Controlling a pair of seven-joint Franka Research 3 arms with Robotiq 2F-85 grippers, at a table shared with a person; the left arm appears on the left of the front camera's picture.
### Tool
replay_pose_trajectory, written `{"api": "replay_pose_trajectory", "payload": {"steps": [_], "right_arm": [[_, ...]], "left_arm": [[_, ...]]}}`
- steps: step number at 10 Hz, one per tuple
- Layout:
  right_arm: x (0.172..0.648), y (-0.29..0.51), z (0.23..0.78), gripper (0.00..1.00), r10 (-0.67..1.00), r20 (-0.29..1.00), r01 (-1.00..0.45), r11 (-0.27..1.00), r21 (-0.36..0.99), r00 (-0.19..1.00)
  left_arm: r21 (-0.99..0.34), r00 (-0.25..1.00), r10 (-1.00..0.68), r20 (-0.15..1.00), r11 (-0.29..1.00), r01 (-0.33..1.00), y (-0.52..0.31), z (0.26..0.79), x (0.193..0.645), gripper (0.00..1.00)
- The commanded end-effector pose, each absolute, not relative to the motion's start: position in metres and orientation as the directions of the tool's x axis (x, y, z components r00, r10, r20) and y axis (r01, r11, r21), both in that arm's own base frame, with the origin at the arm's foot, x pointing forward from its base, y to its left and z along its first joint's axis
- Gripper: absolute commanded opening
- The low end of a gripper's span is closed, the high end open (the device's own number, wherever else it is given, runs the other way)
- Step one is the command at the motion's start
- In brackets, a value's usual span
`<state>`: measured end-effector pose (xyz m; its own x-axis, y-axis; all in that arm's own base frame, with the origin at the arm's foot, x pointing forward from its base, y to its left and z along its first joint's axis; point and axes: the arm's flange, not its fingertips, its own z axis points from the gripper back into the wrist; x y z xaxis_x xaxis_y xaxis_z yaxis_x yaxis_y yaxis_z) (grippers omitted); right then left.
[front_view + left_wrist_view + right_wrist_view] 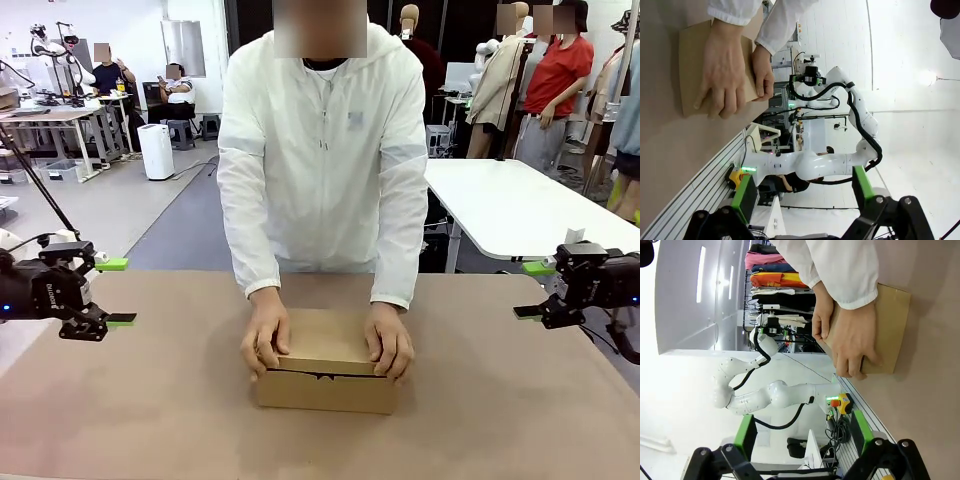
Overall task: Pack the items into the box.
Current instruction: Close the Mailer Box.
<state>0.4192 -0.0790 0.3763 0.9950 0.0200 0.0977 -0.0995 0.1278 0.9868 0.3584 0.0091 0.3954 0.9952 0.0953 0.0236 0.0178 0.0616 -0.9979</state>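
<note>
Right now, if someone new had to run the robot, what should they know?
Left gripper: open, holding nothing, off the table's left side.
Right gripper: open, holding nothing, off the right side.
Box: middle of the table, lid flap down. The person's hands rest on the lid, one at each end, pressing it shut.
Items: the lid hides the box's inside, so whether they are packed cannot be confirmed.
Done: the box looks nearly closed.
Left: probably nothing for the arms; wait till the hands clear, then check the lid stays down.

Box (325, 375) in the middle of the desk (150, 400), person's hands (265, 335) on its lid, left gripper (115, 292) far left, right gripper (535, 290) far right.
</note>
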Motion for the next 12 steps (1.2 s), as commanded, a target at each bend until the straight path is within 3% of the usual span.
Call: {"api": "replay_pose_trajectory", "payload": {"steps": [1,12], "right_arm": [[0.4177,-0.0781,0.3785,1.0,0.023,0.095,-0.097,0.149,0.984,0.995],[0.4177,-0.0781,0.3785,1.0,0.023,0.095,-0.097,0.149,0.984,0.995]], "left_arm": [[-0.997,0.995,0.094,0.039,0.071,0.033,0.0112,0.3951,0.3559,1.0],[-0.997,0.995,0.094,0.039,0.071,0.033,0.0112,0.3951,0.3559,1.0]]}}
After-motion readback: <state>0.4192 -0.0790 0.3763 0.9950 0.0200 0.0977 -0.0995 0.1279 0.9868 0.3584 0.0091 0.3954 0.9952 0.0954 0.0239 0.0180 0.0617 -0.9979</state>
